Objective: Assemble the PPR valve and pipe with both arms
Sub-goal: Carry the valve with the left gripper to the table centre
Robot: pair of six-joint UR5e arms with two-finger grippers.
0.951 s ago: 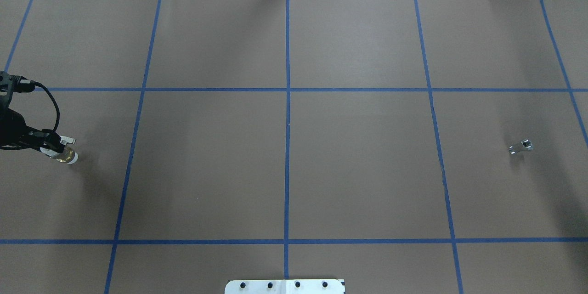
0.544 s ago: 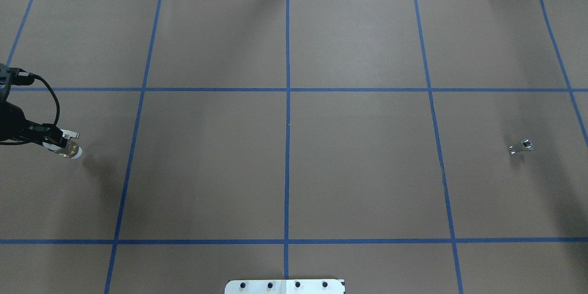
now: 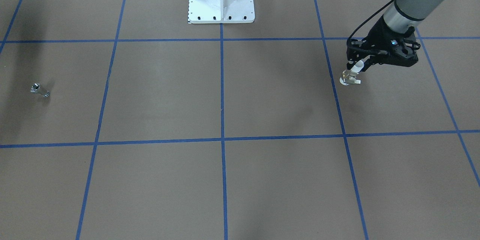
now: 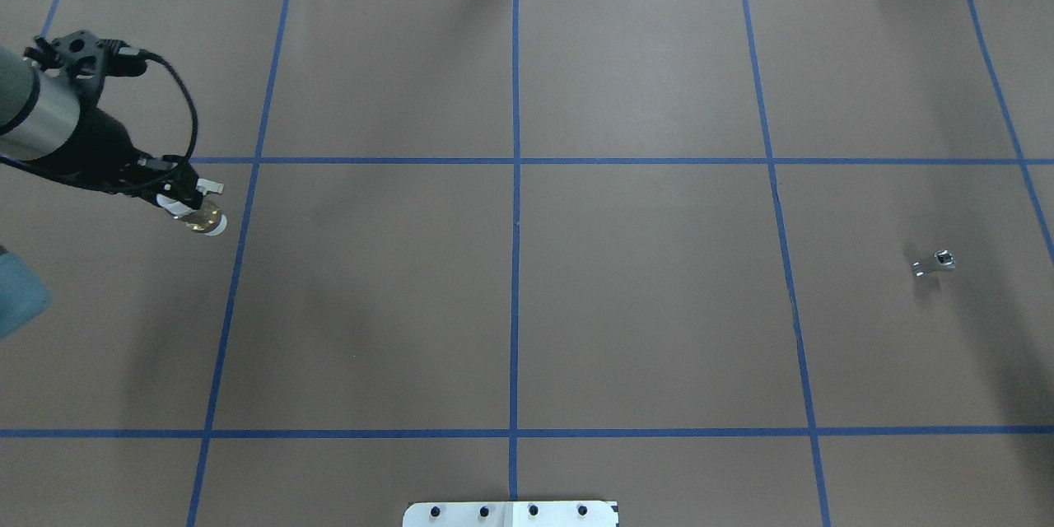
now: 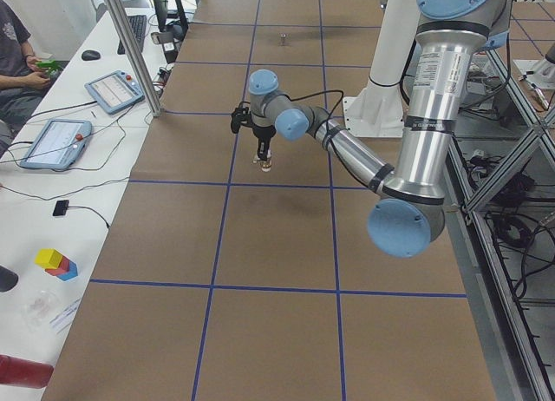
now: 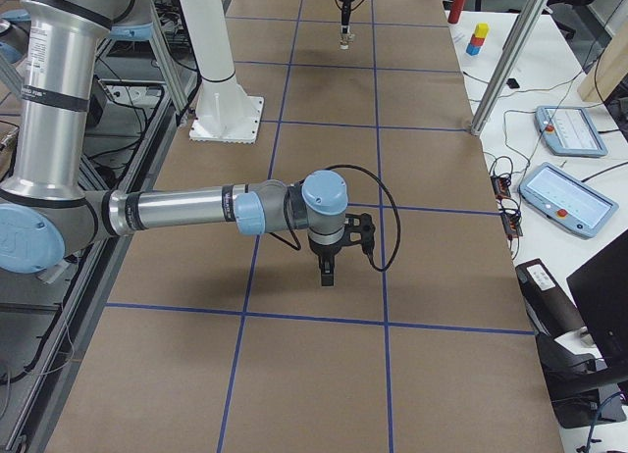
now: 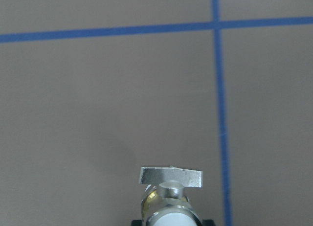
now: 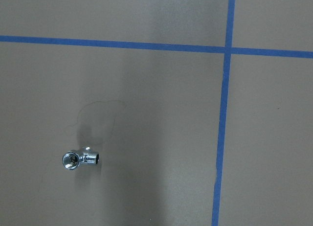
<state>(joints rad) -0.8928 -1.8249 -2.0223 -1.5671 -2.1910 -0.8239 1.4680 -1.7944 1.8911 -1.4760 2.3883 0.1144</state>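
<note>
Front-facing: Find left gripper [image 3: 356,68] clenched on the PPR valve [image 3: 348,78], pinched at its upper white end. Brass middle and tab handle hang below the fingertips, apparently clear of the table. Find the pipe [image 3: 39,90] lying on the paper, well apart from that gripper, on the far side of the table. Risk: twist or droop of the valve in so short a pinch during travel.

Overhead: Confirm grasp, with the valve poking out past the fingertips. No right gripper in frame.

Exterior left: Note near arm stretched far out, gripper pointing down, valve just under it. Risk: poor mating angle from a long reach.

Exterior right: See right gripper [image 6: 327,275] pointing down over the table. Empty; released or clenched, cannot tell.

Left wrist: See tab handle [image 7: 171,176] crosswise just ahead of the fingers, lower port hidden. Risk: misjudged alignment at insertion.

Right wrist: See pipe lying flat, below and left of the gripper's line, off-centre, no fingers in frame. Risk: offset descent, then nudging or rolling of a small round piece, or a grasp covering the joining end.
</note>
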